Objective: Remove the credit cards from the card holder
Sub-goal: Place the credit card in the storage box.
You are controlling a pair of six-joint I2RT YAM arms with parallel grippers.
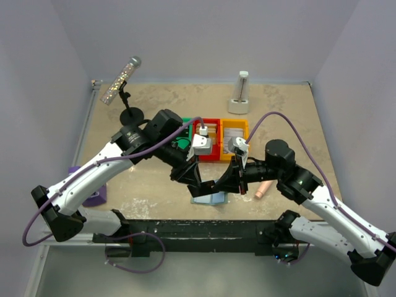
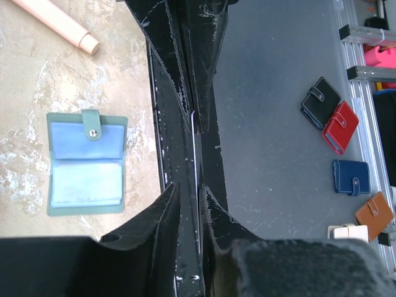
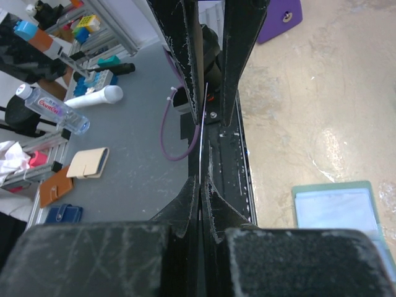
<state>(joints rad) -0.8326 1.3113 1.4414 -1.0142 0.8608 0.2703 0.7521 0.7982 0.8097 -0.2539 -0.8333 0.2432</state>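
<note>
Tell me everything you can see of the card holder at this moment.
The card holder lies open and flat on the mottled beige table, near its front edge. It is a small two-panel wallet with a pale grey-green border, looking like soft faux leather, and glossy, blue-tinted clear pockets inside. A short tab with a metal snap folds onto one panel. No card shows clearly inside. Only the table touches it.

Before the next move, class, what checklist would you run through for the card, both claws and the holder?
1. Right claw shut on the credit card: ok.
2. Left claw firmly gripping that same card: not yet.
3. Card holder lying open and flat on the table: ok.
4. Held card lifted clear of the holder: ok.
5. Holder pockets emptied of cards: cannot tell.
</note>
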